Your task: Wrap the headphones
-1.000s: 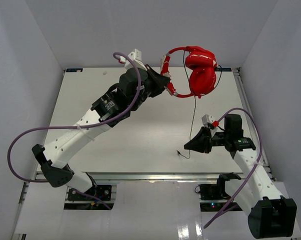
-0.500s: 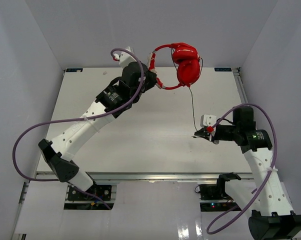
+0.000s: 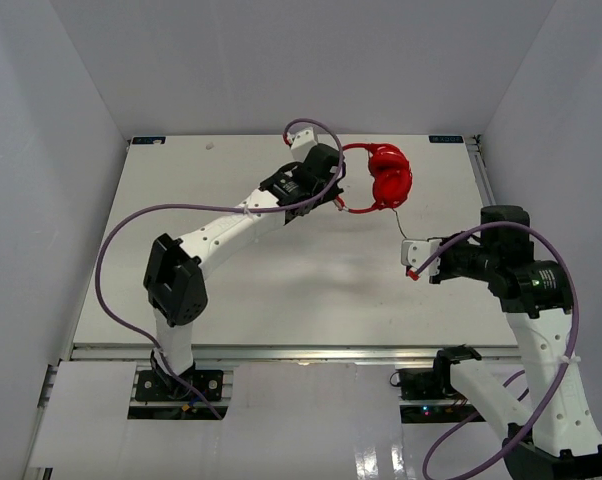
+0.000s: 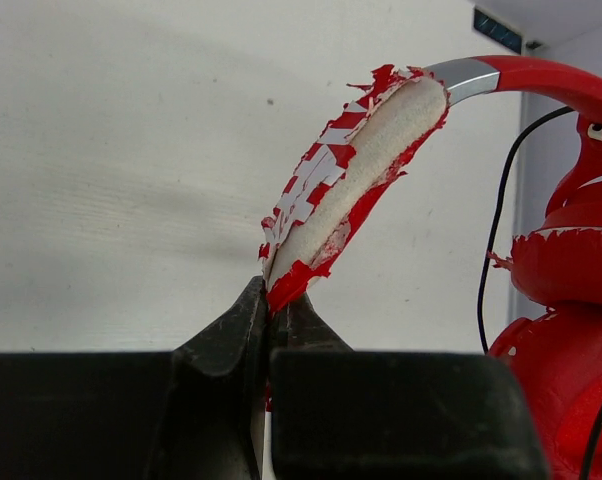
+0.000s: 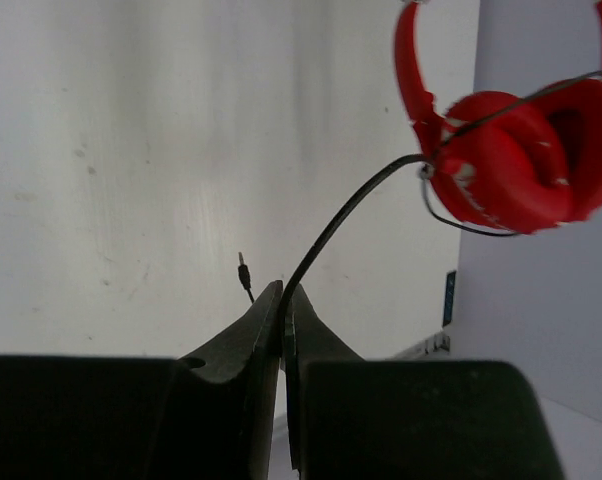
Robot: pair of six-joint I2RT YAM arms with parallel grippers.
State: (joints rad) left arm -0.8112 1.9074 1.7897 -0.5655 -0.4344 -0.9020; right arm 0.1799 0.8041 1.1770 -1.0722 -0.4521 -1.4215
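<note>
Top external view: the left claw [image 3: 334, 196] has swung the headphones [image 3: 389, 178] in from the far edge, and they now hang much closer to the right claw [image 3: 413, 262]. That claw was spread beside the cable [image 3: 402, 226] a second ago and is now pressed together on it. With both ends held and only a short run of cable between them, winding can probably begin.

The left claw's fingers are pinched on the middle of the headband [image 4: 353, 165], which rises up and to the right of the tips. The cups [image 4: 566, 300] hang further right. From the right claw, the cable climbs up and right to the cups, and the plug [image 5: 243, 270] pokes out just left of the tips.

The headband's red skin is torn and flaking, baring white foam. The cups are glossy red, and their covering is cracked too.
</note>
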